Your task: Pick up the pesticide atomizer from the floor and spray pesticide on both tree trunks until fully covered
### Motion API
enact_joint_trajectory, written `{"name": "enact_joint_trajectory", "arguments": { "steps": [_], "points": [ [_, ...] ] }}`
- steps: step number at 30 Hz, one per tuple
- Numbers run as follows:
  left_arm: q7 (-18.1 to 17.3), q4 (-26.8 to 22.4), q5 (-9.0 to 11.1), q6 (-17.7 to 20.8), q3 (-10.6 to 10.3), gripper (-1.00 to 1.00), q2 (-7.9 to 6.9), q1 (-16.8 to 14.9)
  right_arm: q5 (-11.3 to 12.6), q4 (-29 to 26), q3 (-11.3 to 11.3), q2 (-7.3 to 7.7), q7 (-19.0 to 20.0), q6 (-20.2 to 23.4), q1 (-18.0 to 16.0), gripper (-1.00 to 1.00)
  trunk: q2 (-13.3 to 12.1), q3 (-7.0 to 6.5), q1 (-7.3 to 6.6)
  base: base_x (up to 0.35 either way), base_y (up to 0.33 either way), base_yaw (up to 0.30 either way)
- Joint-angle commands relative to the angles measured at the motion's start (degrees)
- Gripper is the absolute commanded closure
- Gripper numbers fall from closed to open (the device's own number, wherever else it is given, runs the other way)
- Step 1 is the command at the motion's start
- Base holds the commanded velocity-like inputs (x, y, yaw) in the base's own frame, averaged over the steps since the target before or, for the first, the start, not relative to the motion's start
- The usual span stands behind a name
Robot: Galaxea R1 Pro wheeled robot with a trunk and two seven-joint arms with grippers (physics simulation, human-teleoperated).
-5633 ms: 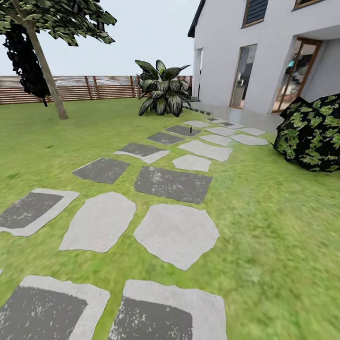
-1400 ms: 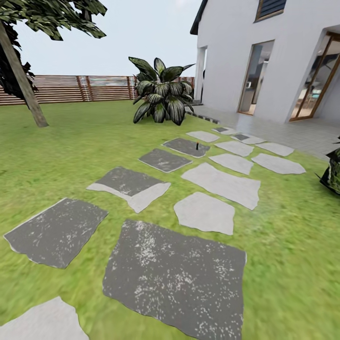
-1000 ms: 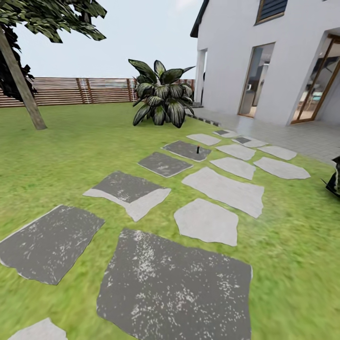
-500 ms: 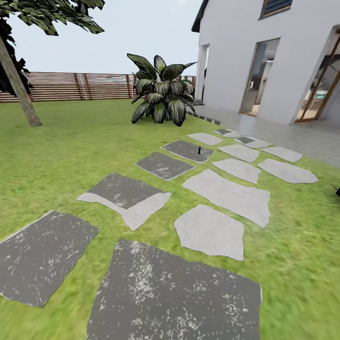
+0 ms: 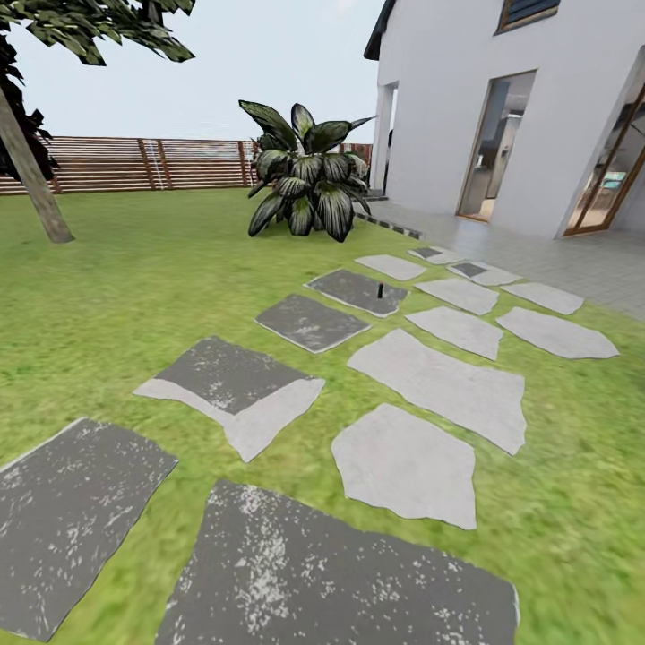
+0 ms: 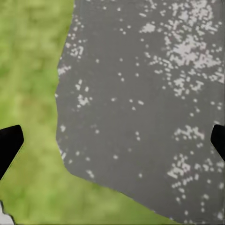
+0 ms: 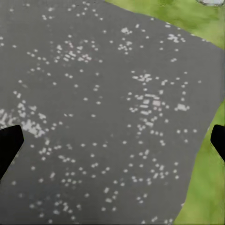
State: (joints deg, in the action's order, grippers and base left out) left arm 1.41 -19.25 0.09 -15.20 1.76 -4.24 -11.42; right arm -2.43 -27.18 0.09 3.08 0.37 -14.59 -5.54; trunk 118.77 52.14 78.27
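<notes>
At the far left of the head view we see a tree (image 5: 27,175) with a leaning grey-brown trunk (image 5: 34,193) rising from the grass (image 5: 134,278), its dark leaf crown at the top corner, and behind it the brown slatted fence (image 5: 152,163) runs along the lawn's far edge. Moving right, we find dark and pale stepping stones (image 5: 228,390) laid in a loose path across the garden, and beyond them a broad-leaved plant (image 5: 305,179) with striped dark leaves. Further right, the pesticide atomizer (image 5: 381,290) stands upright as a tiny dark shape on the near edge of a far dark stone (image 5: 356,291), well apart from us. At the right stands the white house (image 5: 502,107) with glass doors and a paved terrace. In the wrist views, our left hand (image 6: 112,143) and right hand (image 7: 112,143) each hang over a dark speckled stone, fingers spread wide at the frame edges, holding nothing.
</notes>
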Motion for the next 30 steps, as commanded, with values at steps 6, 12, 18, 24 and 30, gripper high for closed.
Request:
{"name": "enact_joint_trajectory", "arguments": {
  "steps": [6,12,18,24,30],
  "points": [
    [0.00,0.00,0.00,0.00,-0.01,-1.00,-0.04,0.00,-0.02,0.02,-0.09,0.00,-0.02,0.00,0.00,-1.00,0.00,0.00,0.00,0.339,0.000,0.000],
    [0.00,0.00,0.00,0.00,0.00,-1.00,-0.06,0.00,-0.03,0.02,-0.17,0.00,-0.02,0.00,0.00,-1.00,0.00,0.00,0.00,0.339,0.000,0.000],
    [0.00,0.00,0.00,0.00,0.00,-1.00,-0.06,0.00,-0.03,0.04,-0.04,-0.02,-0.02,0.00,0.00,-1.00,0.00,0.00,0.00,0.339,0.000,0.000],
    [0.00,0.00,0.00,0.00,0.00,-1.00,-0.06,0.00,-0.01,0.03,0.01,-0.08,-0.02,0.00,0.00,-1.00,0.00,0.00,0.00,0.339,0.000,0.000],
    [0.00,0.00,0.00,0.00,0.00,-1.00,-0.06,0.00,0.03,0.02,-0.06,-0.09,-0.05,0.00,0.00,-1.00,0.00,0.00,0.00,0.339,0.000,0.000]
  ]
}}
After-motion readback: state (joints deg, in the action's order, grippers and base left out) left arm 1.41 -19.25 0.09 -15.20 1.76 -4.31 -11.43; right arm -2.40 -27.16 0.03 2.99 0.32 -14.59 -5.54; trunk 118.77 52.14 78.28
